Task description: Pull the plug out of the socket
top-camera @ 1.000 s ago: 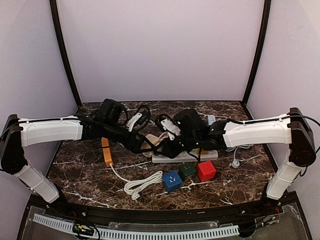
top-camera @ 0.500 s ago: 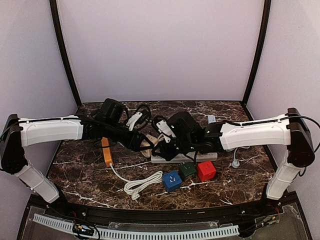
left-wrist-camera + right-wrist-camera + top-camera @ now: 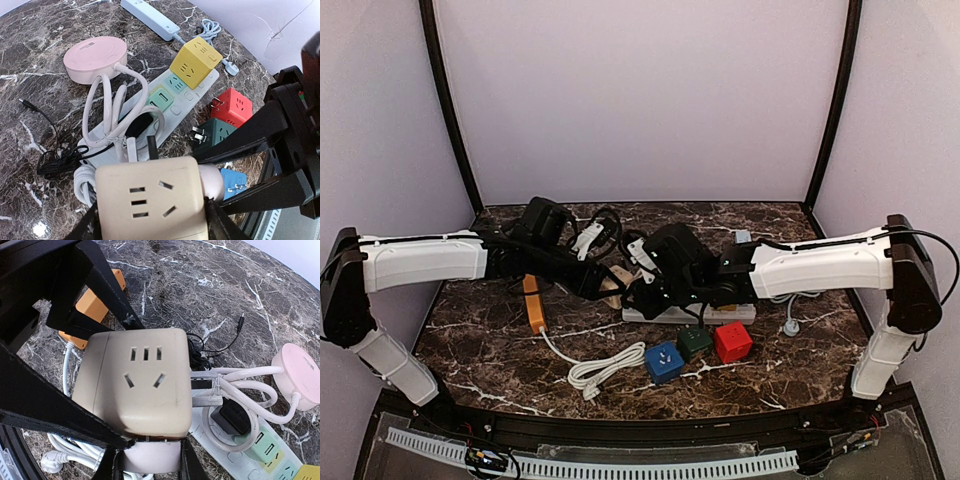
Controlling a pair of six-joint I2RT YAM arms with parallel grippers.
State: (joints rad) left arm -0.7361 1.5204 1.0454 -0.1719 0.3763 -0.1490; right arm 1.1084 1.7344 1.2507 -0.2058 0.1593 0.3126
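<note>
The white plug [image 3: 150, 458] is stuck in one side of the beige socket cube [image 3: 135, 380]. Both are held up off the bench [image 3: 490, 350], in the middle, near the left end of the long white power strip [image 3: 195, 100]. The right end effector [image 3: 150, 467] squeezes the plug. The left end effector [image 3: 151, 225] squeezes the cube. A yellow cube [image 3: 196, 60] sits on the strip. A red cube [image 3: 732, 341], a green cube [image 3: 695, 341] and a blue cube [image 3: 663, 361] lie just beside the strip.
</note>
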